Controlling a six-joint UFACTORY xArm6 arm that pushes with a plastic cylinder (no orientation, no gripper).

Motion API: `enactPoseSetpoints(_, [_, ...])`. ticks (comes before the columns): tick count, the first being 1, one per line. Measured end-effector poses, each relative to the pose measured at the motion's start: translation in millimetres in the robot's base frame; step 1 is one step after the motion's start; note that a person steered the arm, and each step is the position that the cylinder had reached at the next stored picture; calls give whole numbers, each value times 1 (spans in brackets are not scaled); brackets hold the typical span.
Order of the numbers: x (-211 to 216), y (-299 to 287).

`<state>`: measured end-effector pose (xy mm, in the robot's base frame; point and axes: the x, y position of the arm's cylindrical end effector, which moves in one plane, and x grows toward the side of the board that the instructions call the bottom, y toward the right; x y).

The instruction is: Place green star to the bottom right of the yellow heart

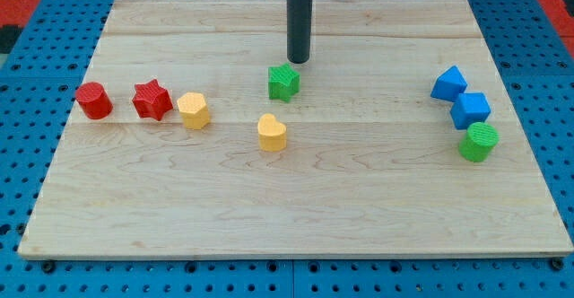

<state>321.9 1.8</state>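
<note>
The green star [283, 81] lies near the middle of the wooden board, toward the view's top. The yellow heart [272, 132] lies just below it and slightly to the left. My tip [298, 61] is just above and slightly right of the green star, close to its upper edge; I cannot tell if it touches. The rod rises from there to the view's top.
A yellow hexagon-like block [194, 110], a red star [152, 100] and a red cylinder [93, 100] form a row at the left. A blue triangle [449, 83], a blue cube [470, 109] and a green cylinder [479, 142] cluster at the right. The board [296, 217] lies on a blue pegboard.
</note>
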Motion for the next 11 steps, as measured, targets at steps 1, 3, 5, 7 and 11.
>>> enactPoseSetpoints(1, [2, -32])
enactPoseSetpoints(3, [49, -24])
enactPoseSetpoints(5, [100, -4])
enactPoseSetpoints(7, [145, 56])
enactPoseSetpoints(11, [70, 94])
